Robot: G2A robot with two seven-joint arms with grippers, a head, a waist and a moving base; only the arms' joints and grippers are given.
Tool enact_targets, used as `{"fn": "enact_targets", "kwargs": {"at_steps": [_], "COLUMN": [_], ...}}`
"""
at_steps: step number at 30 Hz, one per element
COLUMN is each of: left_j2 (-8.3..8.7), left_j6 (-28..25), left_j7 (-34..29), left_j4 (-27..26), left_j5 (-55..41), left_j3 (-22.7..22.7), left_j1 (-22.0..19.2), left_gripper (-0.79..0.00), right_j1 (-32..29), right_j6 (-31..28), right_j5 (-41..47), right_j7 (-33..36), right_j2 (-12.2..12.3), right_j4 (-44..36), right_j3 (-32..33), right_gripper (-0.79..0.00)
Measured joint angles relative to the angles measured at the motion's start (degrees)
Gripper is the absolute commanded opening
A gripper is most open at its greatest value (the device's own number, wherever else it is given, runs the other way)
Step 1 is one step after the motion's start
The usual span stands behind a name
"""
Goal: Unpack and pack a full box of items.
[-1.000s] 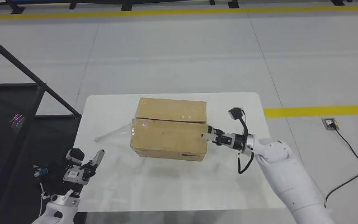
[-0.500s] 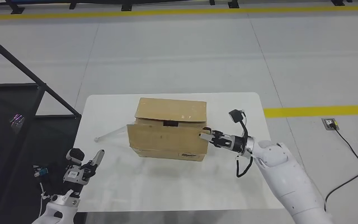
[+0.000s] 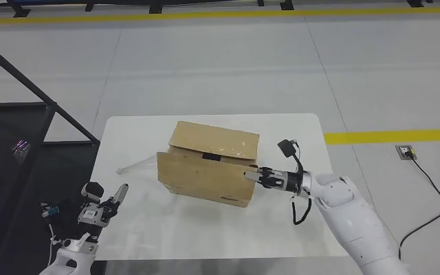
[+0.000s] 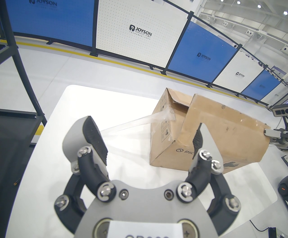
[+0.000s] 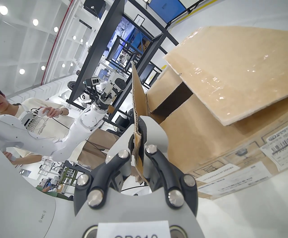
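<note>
On the table (image 3: 172,223), one flap (image 5: 135,101) of the box (image 3: 206,180) clamped in right gripper (image 5: 137,133); left gripper (image 4: 144,130) spread apart, well off near a corner.

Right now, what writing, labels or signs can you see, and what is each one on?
Cardboard box, white labels: barcode and fine print, too small to read.
Cardboard box side: handling pictograms and a partly hidden logo.
Wall panels: a company logo, repeated on several panels.
</note>
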Motion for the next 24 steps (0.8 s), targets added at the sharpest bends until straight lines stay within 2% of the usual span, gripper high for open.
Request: {"fn": "enact_targets", "kwargs": {"at_steps": [5,9,14,20,21,22,24], "left_j2": [-0.02,-0.14,-0.23,-0.3,-0.31,-0.32,-0.32], "left_j6": [0.45,3.99,7.42,8.62,8.62,8.56,8.58], "left_j7": [-0.13,-0.57,-2.39,-4.21,-4.63,-5.08,-5.66], "left_j4": [0.04,1.03,4.03,8.99,9.9,10.87,13.21], "left_j5": [0.05,1.64,3.46,7.31,7.64,7.97,9.03], "left_j3": [-0.03,0.02,1.07,3.99,4.41,4.84,5.79], "left_j1": [-0.1,-1.25,-4.12,-8.47,-9.26,-10.08,-12.17], "left_gripper": [0.0,0.0,0.0,0.0,0.0,0.0,0.0], "right_j1": [-0.99,-1.44,-2.08,-2.51,-2.5,-2.51,-2.58], "right_j6": [-0.35,-0.69,-1.4,-2.38,-2.59,-2.81,-3.31], "right_j5": [-0.09,0.03,0.94,2.67,3.01,3.5,4.97], "right_j7": [-0.4,-0.75,-1.45,-2.42,-2.63,-2.85,-3.35], "right_j2": [1.15,2.21,3.98,6.76,7.16,7.55,8.47], "right_j4": [-2.19,-3.61,-6.01,-8.77,-8.94,-9.25,-10.12], "right_j3": [-1.33,-2.47,-4.5,-7.6,-7.97,-8.43,-9.63], "right_gripper": [-0.785,-0.785,-0.785,-0.785,-0.511,0.0,0.0]}}
